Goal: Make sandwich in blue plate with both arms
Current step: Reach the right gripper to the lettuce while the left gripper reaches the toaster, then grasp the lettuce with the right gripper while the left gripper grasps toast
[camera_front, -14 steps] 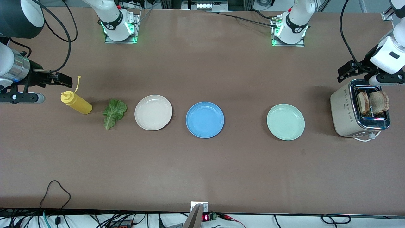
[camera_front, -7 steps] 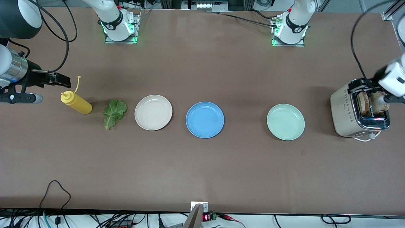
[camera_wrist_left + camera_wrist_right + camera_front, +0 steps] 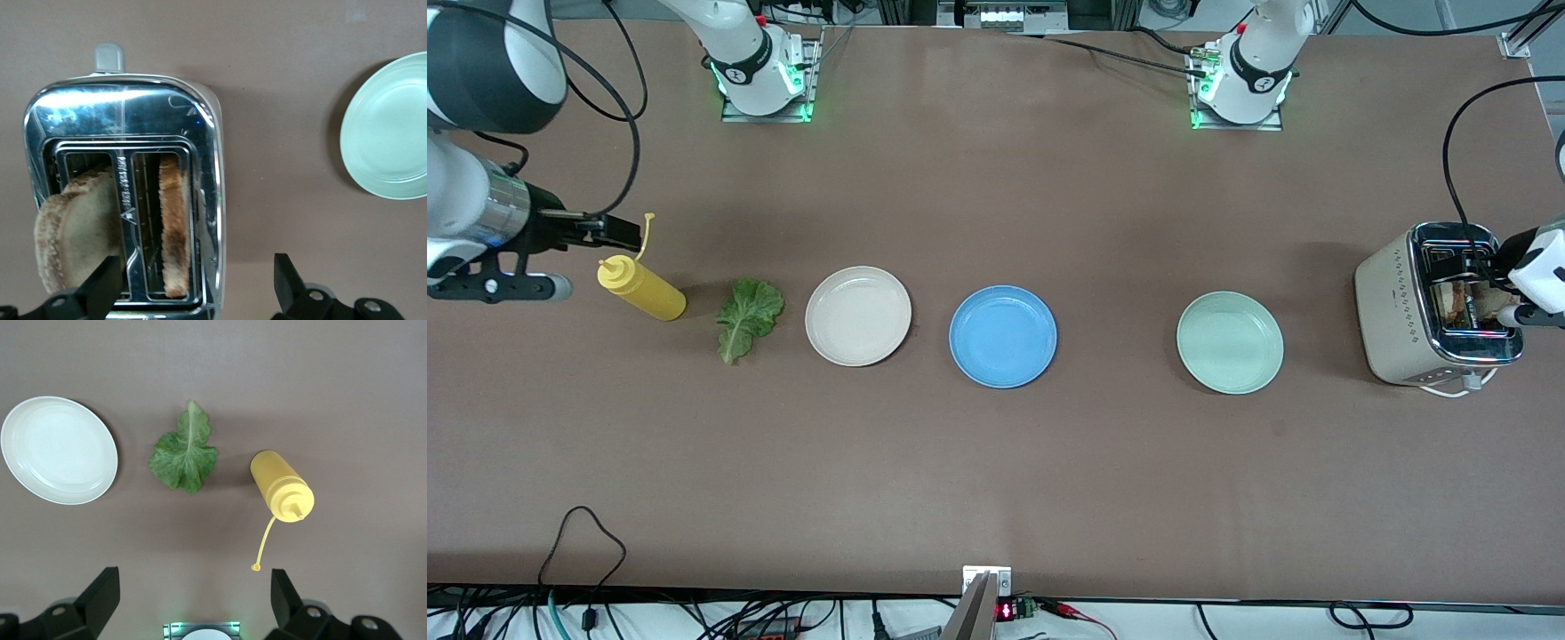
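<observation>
The table (image 3: 996, 462) is the biggest thing before me — brown, with a wide bare stretch on the side nearer the front camera. At the left arm's end stands the toaster (image 3: 1432, 307), close to the table's edge, two bread slices (image 3: 167, 227) upright in its slots. My left gripper (image 3: 197, 293) hangs right over the slots, fingers spread wide with nothing between them; the slice nearer that end of the table (image 3: 73, 230) leans against the slot's rim.

The three plates sit in a row, well apart: the mint-green plate (image 3: 1230, 342) toward the toaster, the blue plate (image 3: 1003, 336) at mid-table and bare, then the cream-white plate (image 3: 858, 316). Beside that lies the lettuce leaf (image 3: 747, 318), flat on the table, and then the yellow squeeze bottle (image 3: 640, 289) with its cap strap sticking up.

My right gripper (image 3: 190, 603) hovers at the right arm's end near the bottle — fingers parted, holding nothing. Its wrist view shows the leaf's ribbed face and the bottle's nozzle; the front view partly hides the toaster slots behind my left wrist.
</observation>
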You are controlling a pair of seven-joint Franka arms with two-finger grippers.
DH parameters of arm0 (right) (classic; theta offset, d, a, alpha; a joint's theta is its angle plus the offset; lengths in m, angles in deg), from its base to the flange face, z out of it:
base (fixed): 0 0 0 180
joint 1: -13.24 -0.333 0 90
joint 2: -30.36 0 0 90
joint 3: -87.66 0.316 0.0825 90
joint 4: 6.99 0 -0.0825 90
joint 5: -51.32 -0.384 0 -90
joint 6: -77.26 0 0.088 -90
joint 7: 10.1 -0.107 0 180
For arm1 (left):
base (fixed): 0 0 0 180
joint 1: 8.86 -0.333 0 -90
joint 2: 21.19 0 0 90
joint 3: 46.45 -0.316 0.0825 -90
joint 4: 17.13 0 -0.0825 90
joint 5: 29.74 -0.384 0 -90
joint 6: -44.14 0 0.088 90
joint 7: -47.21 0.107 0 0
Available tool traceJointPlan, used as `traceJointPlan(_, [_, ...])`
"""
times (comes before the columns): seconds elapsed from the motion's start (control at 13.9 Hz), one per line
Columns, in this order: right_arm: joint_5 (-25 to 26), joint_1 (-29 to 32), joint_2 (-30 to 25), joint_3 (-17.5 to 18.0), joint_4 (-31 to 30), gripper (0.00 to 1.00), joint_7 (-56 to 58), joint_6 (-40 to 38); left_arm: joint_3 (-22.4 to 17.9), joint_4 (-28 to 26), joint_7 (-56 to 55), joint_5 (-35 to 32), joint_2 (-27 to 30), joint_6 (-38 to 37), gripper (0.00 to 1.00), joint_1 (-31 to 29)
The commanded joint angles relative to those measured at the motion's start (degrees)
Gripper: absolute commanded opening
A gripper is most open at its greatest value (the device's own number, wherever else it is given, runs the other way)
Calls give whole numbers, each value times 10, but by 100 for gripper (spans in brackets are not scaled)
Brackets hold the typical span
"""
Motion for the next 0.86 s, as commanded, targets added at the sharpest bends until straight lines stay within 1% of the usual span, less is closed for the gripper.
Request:
traceJointPlan(0.0, [0, 0, 18, 4, 0, 100, 2, -8, 6, 8, 23, -7, -19, 9, 92, -15])
traceJointPlan(0.07, [-1, -5, 31, 5, 0, 100, 0, -2, 5, 8, 23, -7, -23, 10, 83, -16])
traceJointPlan(0.14, [-1, -14, 40, 4, 1, 100, -1, 1, 5, 8, 23, -7, -32, 10, 78, -22])
traceJointPlan(0.29, [8, -23, 42, 4, -1, 100, -10, 11, 5, 8, 22, -7, -40, 13, 69, -23])
traceJointPlan(0.36, [5, -19, 50, 4, -1, 100, -10, 29, 5, 8, 22, -7, -42, 13, 65, -26])
traceJointPlan(0.43, [2, -17, 59, 4, -1, 100, -10, 54, 5, 8, 22, -7, -46, 13, 58, -28])
traceJointPlan(0.5, [2, -16, 69, 3, -4, 100, -10, 78, 5, 8, 22, -7, -50, 13, 46, -31])
traceJointPlan(0.58, [1, -15, 79, 3, -5, 100, -11, 99, 5, 8, 22, -7, -51, 13, 27, -33])
traceJointPlan(0.65, [1, -15, 86, 3, -6, 100, -11, 116, 5, 8, 22, -6, -51, 10, 13, -36])
traceJointPlan(0.72, [0, -12, 92, 3, -6, 100, -11, 129, 5, 5, 21, -6, -51, 10, 3, -37])
traceJointPlan(0.79, [-2, -5, 100, 3, -8, 100, -20, 144, 5, 5, 22, -6, -50, 7, 1, -38])
